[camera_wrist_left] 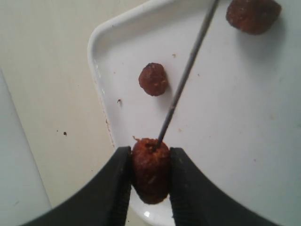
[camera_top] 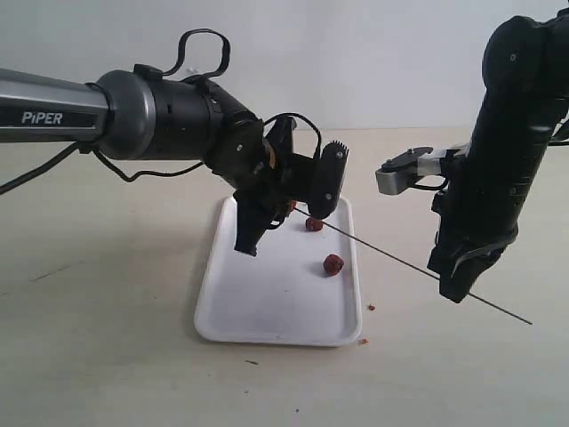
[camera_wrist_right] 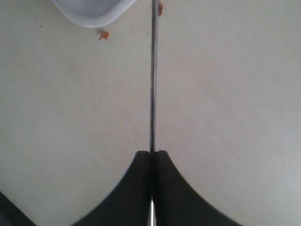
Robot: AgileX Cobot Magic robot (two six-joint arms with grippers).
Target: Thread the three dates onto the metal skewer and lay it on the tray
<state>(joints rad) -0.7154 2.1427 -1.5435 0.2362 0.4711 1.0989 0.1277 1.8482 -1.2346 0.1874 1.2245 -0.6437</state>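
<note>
A white tray (camera_top: 267, 302) lies in the middle of the table. My left gripper (camera_top: 289, 210) hovers over its far end, shut on one date (camera_wrist_left: 150, 169) held between both fingers. The metal skewer (camera_top: 391, 256) slants down from that date to my right gripper (camera_top: 452, 285), which is shut on it near its lower end. In the left wrist view the skewer (camera_wrist_left: 188, 70) has its tip stuck in the top of the held date. Two more dates (camera_top: 314, 224) (camera_top: 332, 264) lie loose on the tray. The right wrist view shows the skewer (camera_wrist_right: 152, 84) running straight out from the pinched fingertips.
Tiny reddish crumbs (camera_top: 371, 308) (camera_top: 362, 340) lie on the table by the tray's near right corner, also seen as crumbs (camera_wrist_right: 104, 34) beside the tray corner (camera_wrist_right: 94, 12). The beige tabletop (camera_top: 107, 338) stretches round the tray.
</note>
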